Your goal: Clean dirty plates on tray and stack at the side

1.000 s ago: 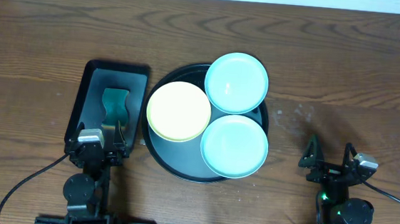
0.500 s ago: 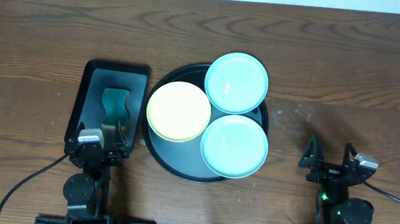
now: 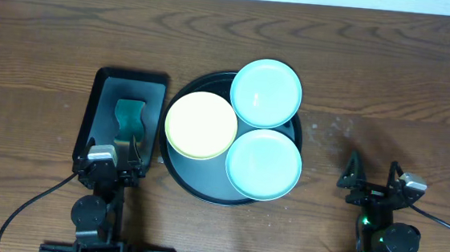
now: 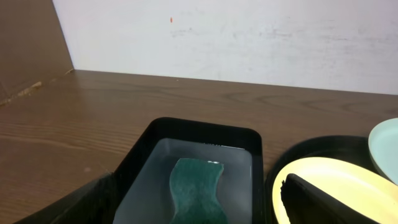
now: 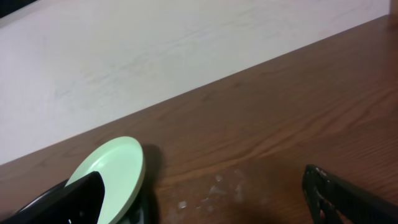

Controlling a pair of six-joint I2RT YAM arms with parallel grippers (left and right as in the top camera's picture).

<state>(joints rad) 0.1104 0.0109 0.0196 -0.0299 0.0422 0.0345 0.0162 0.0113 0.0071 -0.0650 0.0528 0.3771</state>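
Observation:
A round black tray (image 3: 179, 173) in the middle of the table holds three plates. A pale yellow plate (image 3: 201, 124) lies at its left, a turquoise plate (image 3: 266, 92) at its far right and a second turquoise plate (image 3: 263, 164) at its near right. My left gripper (image 3: 115, 151) is open and empty at the near left. My right gripper (image 3: 373, 171) is open and empty at the near right, apart from the tray. The yellow plate (image 4: 348, 180) shows in the left wrist view, and a turquoise plate (image 5: 115, 167) shows in the right wrist view.
A smaller black rectangular tray (image 3: 98, 104) stands left of the round tray and holds a green sponge (image 3: 131, 117) in shallow water; the sponge also shows in the left wrist view (image 4: 196, 190). Pale smudges (image 5: 221, 186) mark the wood right of the round tray.

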